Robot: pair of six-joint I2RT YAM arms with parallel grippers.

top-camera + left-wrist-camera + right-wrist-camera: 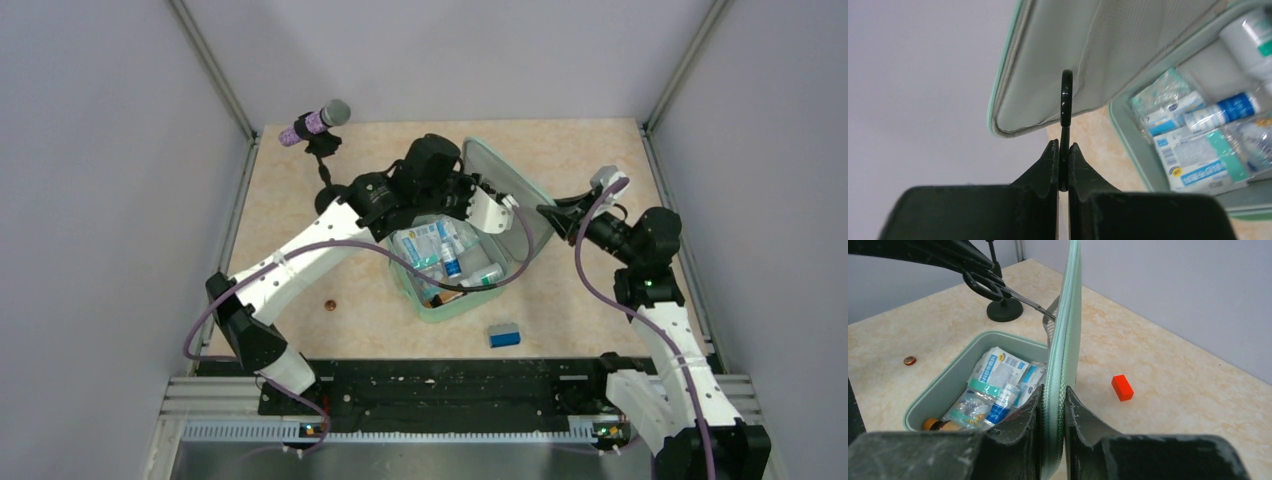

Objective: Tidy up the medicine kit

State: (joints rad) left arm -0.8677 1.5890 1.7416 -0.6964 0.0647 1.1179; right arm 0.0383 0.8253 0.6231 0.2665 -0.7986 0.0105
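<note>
The medicine kit (432, 312) sits open in the middle of the surface (570, 148). The right fingers (1029, 420) are pinched shut on its lid (1068, 315), apparently to hold it upright, while the left fingers (1047, 167) clamp scissors (1023, 300) aimed at the lid's mesh pocket (1050, 324). The lid's edge hides whether the blade tips are inside.

A beige, marble-patterned table (600, 160) filled the middle of the overhead view, closed in by plain pale grey walls (100, 200) at the left, right and top of the frame. Slim metal posts (215, 75) slanted down from the upper left and upper right to the table's far corners. A ribbed metal rail (440, 430) crossed the bottom edge, in even, soft light.
</note>
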